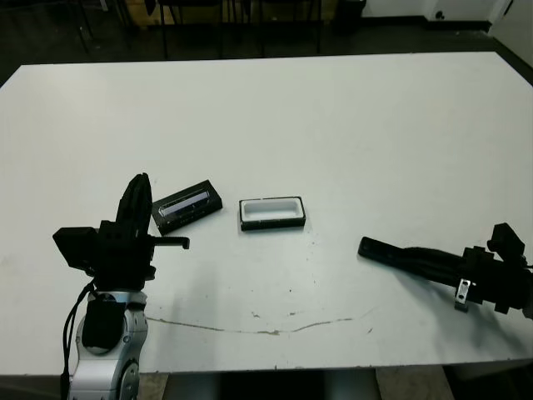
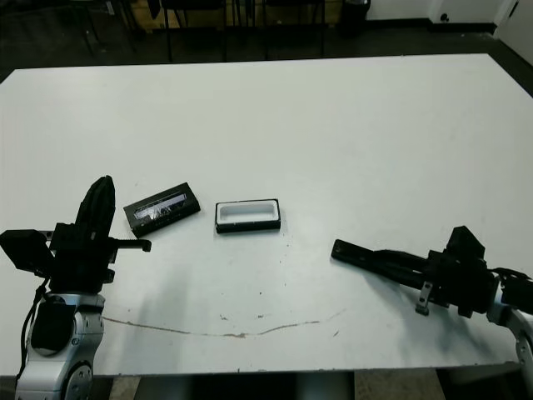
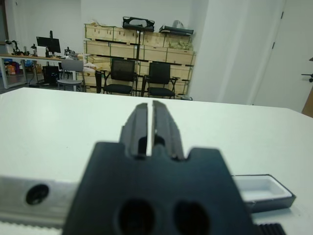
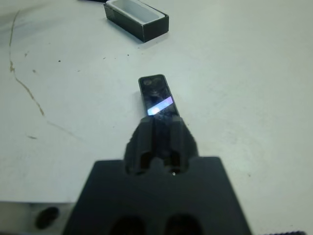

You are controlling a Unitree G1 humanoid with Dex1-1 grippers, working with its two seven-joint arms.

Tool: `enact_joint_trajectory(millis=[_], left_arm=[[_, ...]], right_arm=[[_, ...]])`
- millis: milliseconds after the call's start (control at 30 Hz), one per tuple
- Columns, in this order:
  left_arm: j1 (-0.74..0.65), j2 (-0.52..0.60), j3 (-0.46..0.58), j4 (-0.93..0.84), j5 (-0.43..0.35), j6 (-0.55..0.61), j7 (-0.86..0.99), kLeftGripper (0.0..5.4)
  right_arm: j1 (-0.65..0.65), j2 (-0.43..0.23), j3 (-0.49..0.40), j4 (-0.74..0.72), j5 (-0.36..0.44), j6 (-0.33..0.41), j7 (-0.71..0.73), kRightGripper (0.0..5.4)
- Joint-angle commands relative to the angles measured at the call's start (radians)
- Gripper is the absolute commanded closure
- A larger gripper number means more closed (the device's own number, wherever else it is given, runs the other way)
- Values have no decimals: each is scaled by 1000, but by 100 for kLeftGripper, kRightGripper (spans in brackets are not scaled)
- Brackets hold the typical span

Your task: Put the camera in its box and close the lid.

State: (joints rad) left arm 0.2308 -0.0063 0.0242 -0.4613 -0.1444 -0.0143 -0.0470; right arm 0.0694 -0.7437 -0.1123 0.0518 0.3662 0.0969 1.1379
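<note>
In the head views the box point(image 1: 272, 213) sits open near the middle of the table point(image 1: 350, 125), white lining up, with the lid point(image 1: 187, 205) lying flat just beside it on the robot's left. The right gripper point(image 1: 416, 260) lies low over the table, well apart from the box, jaws nearly shut over one end of the camera point(image 1: 379, 248), which sticks out toward the box. If held by one end only, the camera could pivot or slip on the way, and it looks about as long as the box, so a skewed approach would likely catch a wall. The left gripper point(image 1: 137, 196) hovers roughly level near the lid and could knock it. The left wrist view shows its jaws pressed nearly together on nothing. The right wrist view shows the camera with its near end under the fingertips, a bright glare stripe across it. No writing is legible; the lid's stripe may carry print, too blurred to read.
</note>
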Motion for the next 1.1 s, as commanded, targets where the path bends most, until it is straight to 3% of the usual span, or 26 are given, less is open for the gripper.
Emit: enact_joint_trajectory(millis=[33,200,400,600,800,933,1000,1100], left_arm=[[1,1,4,4,10,13,11,540],[-1,6,3,7,14,8,10,540],[-4,-1,5,9,-3,13,10,540],[-3,7,4,16,11,1,7,540],[-2,3,2,15,9,9,9,540],[-1,0,-2,18,7,7,9,540],[0,-1,-4,17,10,7,10,540],[1,0,-5,20,4,2,4,540]], right_arm=[[21,-52,30,-37,-60,61,-24,539],[23,-55,31,-66,-29,113,-19,539],[14,-48,33,-45,-28,72,-3,539],[-15,-51,-19,-29,138,179,83,538],[-123,-76,-81,114,205,195,191,461],[-150,-103,-126,40,287,319,193,390],[-166,-112,-119,25,287,348,189,355],[-197,-96,-70,50,233,307,208,301]])
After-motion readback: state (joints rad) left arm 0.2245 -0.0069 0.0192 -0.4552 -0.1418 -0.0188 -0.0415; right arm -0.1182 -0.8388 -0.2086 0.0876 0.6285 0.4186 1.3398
